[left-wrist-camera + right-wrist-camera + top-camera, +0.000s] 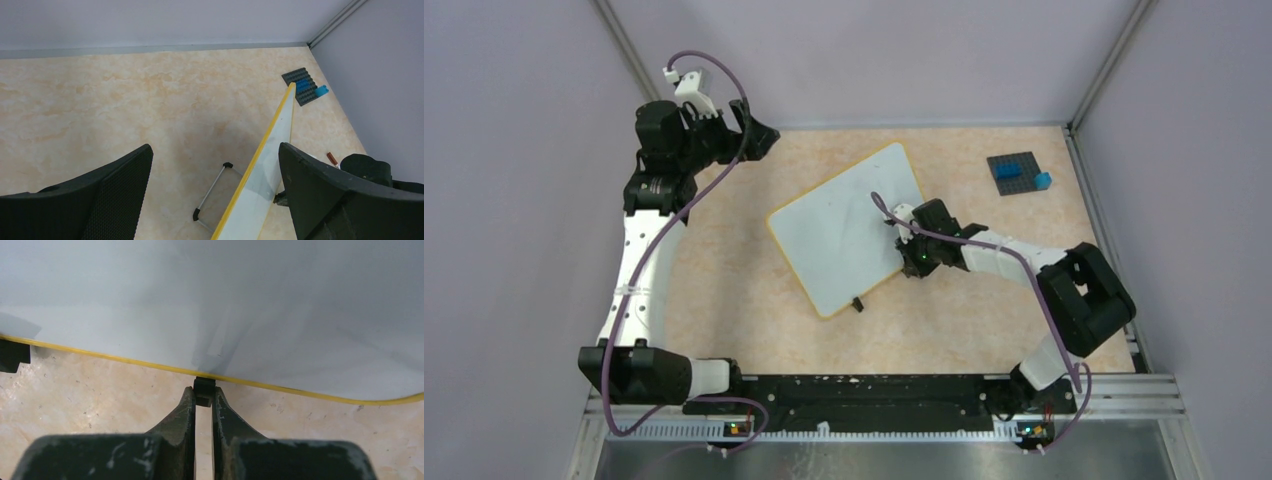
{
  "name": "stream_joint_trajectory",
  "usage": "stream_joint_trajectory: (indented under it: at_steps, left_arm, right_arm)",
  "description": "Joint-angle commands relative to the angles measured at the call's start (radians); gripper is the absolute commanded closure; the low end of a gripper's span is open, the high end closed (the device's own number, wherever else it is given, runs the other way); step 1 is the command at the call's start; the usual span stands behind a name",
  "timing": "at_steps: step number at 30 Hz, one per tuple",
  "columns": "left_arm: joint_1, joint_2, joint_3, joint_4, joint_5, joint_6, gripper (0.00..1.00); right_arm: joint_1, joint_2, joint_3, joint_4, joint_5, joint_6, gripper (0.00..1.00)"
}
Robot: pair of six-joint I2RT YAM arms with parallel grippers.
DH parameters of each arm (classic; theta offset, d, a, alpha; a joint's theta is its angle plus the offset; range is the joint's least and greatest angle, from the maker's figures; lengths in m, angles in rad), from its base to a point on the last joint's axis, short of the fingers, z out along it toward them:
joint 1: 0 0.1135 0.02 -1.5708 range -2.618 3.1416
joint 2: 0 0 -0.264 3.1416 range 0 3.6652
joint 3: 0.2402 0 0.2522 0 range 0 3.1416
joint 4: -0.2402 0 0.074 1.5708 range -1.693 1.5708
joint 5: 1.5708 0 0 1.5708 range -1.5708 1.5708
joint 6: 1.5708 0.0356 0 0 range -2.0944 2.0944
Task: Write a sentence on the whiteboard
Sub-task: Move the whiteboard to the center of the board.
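Observation:
The whiteboard (pixel 839 235) lies slanted across the middle of the table, white with a yellow rim. Its face (pixel 200 300) carries no sentence in any view. My right gripper (pixel 904 243) is at the board's right edge. In the right wrist view, the right gripper (pixel 204 392) is shut on a small black clip foot (pixel 204 386) just under the yellow rim. A second clip foot (pixel 857 303) shows at the near edge. My left gripper (pixel 759 135) hovers open at the back left, away from the board. In its own view, the left gripper (pixel 214 147) holds nothing and the whiteboard (pixel 280 130) appears edge-on.
A dark grey studded plate (pixel 1014 172) with a blue brick (pixel 1043 180) sits at the back right, also seen as the plate (pixel 302 86). A thin wire stand (pixel 210 192) with black corners sticks out from under the board's left edge. Walls enclose the table.

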Motion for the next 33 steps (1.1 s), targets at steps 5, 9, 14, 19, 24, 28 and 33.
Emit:
stream_joint_trajectory:
  at_steps: [5,9,14,19,24,28,33]
  left_arm:
    - [-0.001,-0.011,-0.003,0.067,0.017,-0.012,0.01]
    - [0.0,-0.012,-0.008,0.075,0.022,-0.017,0.01]
    - [0.0,-0.008,-0.009,0.083,0.027,-0.034,0.01]
    - [0.0,0.002,-0.011,0.095,0.034,-0.046,0.01]
    - [0.0,0.008,-0.011,0.102,0.045,-0.057,0.01]
    - [0.0,0.006,-0.013,0.1,0.046,-0.059,0.01]
    - [0.0,-0.001,-0.017,0.098,0.041,-0.053,0.01]
  right_arm:
    - [-0.02,-0.134,-0.079,-0.043,0.127,-0.009,1.0]
    - [-0.07,-0.169,-0.092,-0.12,0.136,-0.083,1.0]
    - [-0.154,-0.218,-0.116,-0.184,0.161,-0.124,1.0]
    - [-0.209,-0.264,-0.152,-0.21,0.171,-0.134,1.0]
    - [-0.204,-0.296,-0.161,-0.223,0.131,-0.148,1.0]
    - [-0.189,-0.279,-0.145,-0.249,0.085,-0.163,0.94]
    - [-0.18,-0.284,-0.122,-0.298,0.011,-0.191,0.78]
